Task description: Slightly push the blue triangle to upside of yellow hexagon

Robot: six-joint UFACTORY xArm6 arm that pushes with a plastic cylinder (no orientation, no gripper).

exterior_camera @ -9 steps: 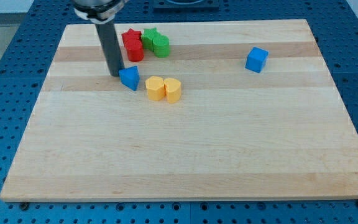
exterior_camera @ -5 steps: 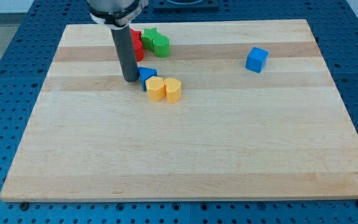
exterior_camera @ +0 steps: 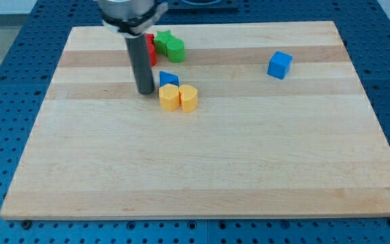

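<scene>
The blue triangle (exterior_camera: 168, 78) lies on the wooden board, touching the top edge of the yellow hexagon (exterior_camera: 170, 97). A yellow cylinder (exterior_camera: 189, 98) stands against the hexagon's right side. My tip (exterior_camera: 145, 91) rests on the board just left of the blue triangle and upper left of the hexagon, with a small gap to both. The rod rises from there toward the view's top and hides part of the red blocks.
Red blocks (exterior_camera: 151, 51) sit behind the rod near the view's top, with two green blocks (exterior_camera: 170, 47) to their right. A blue cube (exterior_camera: 279, 65) stands alone at the upper right. The board's edge (exterior_camera: 202, 217) runs along the view's bottom.
My tip has moved right and slightly down. The blue triangle has slid right, from left of the hexagon to just above it.
</scene>
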